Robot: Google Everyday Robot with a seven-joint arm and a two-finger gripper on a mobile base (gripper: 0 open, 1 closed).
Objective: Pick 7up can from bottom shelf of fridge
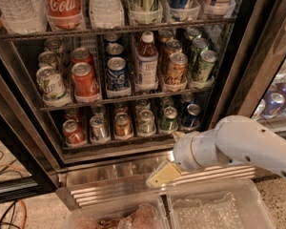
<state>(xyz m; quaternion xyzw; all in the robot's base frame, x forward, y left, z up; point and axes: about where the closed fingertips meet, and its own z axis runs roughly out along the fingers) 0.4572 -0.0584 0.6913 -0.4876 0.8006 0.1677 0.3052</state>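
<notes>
The fridge (229, 70) stands open with dark wire racks. Its bottom shelf (119, 144) holds a front row of cans: red, plain silver, brown, pale, green, blue. The pale whitish can (145, 121) with a silver top, fourth from the left, looks like the 7up can. It stands upright between the brown can (123, 124) and the green can (169, 118). My gripper (163, 174) is at the end of the white arm (238, 147). It hangs in front of the ribbed steel base strip (109, 185), below and slightly right of the 7up can, not touching any can.
The middle rack holds cans and a bottle (147, 61); bottles stand on the top rack. Two clear plastic bins (219, 206) lie at the bottom edge. Cables (9, 209) lie on the floor at left. A second cooler with cans (276, 101) is at right.
</notes>
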